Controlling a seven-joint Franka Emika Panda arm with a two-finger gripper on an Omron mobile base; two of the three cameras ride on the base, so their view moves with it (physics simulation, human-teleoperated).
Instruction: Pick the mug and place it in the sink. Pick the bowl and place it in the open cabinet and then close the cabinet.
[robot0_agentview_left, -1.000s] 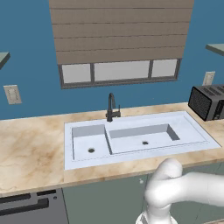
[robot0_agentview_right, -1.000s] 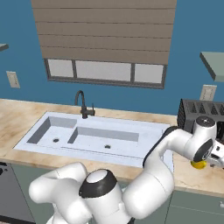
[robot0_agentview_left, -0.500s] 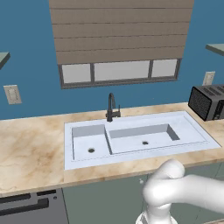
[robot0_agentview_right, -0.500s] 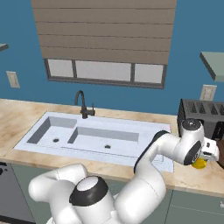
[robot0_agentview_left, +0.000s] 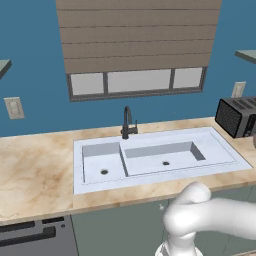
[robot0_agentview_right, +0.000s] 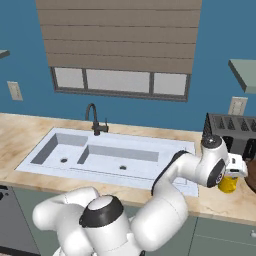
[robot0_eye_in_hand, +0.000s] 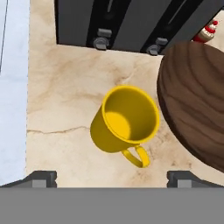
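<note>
The mug (robot0_eye_in_hand: 124, 124) sits dead centre in my hand view, yellow, upright, mouth open towards the camera, its handle pointing to the lower edge of the frame. It stands on the marble counter (robot0_eye_in_hand: 65, 92), apart from everything around it, which is why I can come straight down over it. My gripper (robot0_eye_in_hand: 111, 177) hangs above it, spread wide and holding nothing; the two finger tips (robot0_eye_in_hand: 41, 178) show at the bottom left and bottom right, straddling the mug's width. I judge this to be the line-up before the descent.

To the right of the frame lies the bowl (robot0_eye_in_hand: 194, 103), dark wood, near the mug but not touching, so the right finger has little room. Along the top runs the toaster (robot0_eye_in_hand: 127, 19), dark and boxy. The sink (robot0_eye_in_hand: 13, 92) shows as a pale strip down the left edge, close by for the drop. In the right base view the mug (robot0_agentview_right: 227, 184) peeks out below the hand, at the right of the frame.
</note>
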